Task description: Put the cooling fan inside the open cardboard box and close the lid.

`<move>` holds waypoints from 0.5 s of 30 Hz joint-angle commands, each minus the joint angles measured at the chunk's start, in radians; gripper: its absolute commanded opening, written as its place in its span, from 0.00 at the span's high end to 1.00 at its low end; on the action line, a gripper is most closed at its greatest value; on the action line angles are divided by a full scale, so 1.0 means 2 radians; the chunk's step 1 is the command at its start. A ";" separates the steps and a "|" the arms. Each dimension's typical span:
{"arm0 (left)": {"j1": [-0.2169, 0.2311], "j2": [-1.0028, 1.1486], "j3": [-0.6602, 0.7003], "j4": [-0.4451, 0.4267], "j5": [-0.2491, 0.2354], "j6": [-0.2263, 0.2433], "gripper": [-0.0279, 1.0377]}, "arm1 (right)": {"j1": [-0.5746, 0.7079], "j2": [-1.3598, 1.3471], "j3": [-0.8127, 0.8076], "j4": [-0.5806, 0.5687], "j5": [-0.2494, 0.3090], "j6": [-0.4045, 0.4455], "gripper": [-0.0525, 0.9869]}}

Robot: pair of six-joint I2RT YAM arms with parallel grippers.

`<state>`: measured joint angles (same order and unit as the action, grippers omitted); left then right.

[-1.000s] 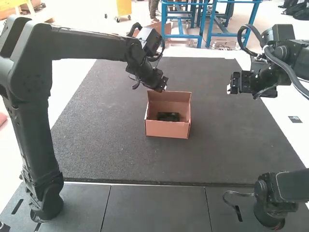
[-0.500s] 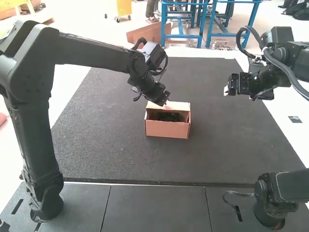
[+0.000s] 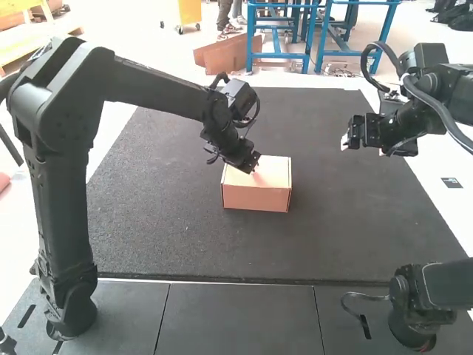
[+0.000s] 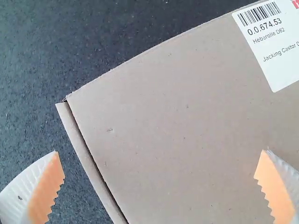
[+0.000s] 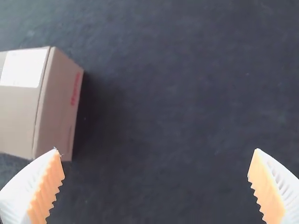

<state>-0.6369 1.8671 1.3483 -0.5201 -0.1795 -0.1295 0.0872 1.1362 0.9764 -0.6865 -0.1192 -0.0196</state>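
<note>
Gritty dark mat (image 3: 148, 207), rectangular cardboard box (image 3: 260, 186)

Arms (image 3: 59, 133) matte black, rounded links; looped black cables (image 3: 366, 55); left gripper (image 4: 159, 154) fingers (image 4: 18, 198) white ribbed, orange toothed pads (image 4: 44, 186)

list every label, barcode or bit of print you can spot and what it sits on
White label: a barcode, a number line beneath, two cut-off lines of words; stuck on the cardboard box lid.
Red print: on the box's side wall, too blurred to read.
Black tag: on the floor beside the mat, too small to read.
</note>
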 commanded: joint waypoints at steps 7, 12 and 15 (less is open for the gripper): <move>-0.003 -0.006 -0.002 -0.005 -0.001 0.000 0.06 | -0.004 -0.011 0.002 -0.002 -0.011 0.001 0.08; 0.000 -0.058 0.042 -0.012 -0.002 0.000 0.06 | -0.004 -0.011 0.012 0.001 -0.011 0.001 0.08; 0.011 -0.085 0.068 -0.020 -0.002 0.001 0.06 | -0.004 -0.011 0.016 0.022 -0.013 0.002 0.08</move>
<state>-0.6331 1.7908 1.3994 -0.5636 -0.1799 -0.1284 0.0875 1.1362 0.9768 -0.6666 -0.1310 -0.0193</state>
